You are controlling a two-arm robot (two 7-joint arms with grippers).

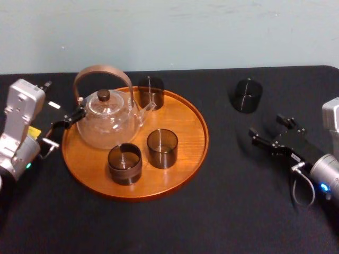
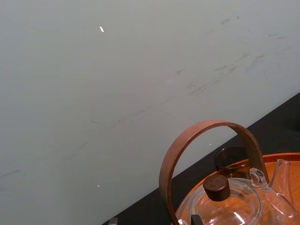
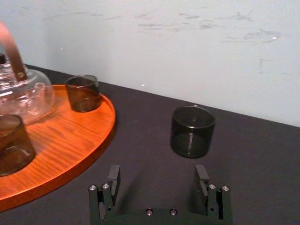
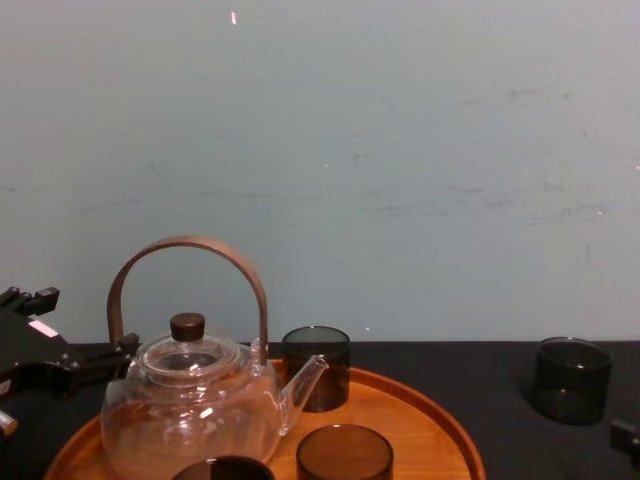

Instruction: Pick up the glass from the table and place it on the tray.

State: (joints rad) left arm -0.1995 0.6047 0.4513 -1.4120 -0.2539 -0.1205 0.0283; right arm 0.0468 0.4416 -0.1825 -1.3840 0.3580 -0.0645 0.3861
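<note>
Head view: glass (image 1: 247,95) upright on table (image 1: 228,211), set well right of tray (image 1: 192,127). Right gripper (image 1: 269,128) held farther right of tray, spread wide, nothing gripped. Left gripper (image 1: 68,120) parked at tray's left rim; it is open and empty.
Right wrist view: glass seen beyond spread, empty gripper, off tray.
Chest view: glass seen far right of tray; teapot (image 4: 190,400) carried on tray.

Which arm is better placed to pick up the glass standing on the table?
The right. The right gripper is open and points at the glass on the table, close ahead. The left gripper sits across the tray, by the teapot.
</note>
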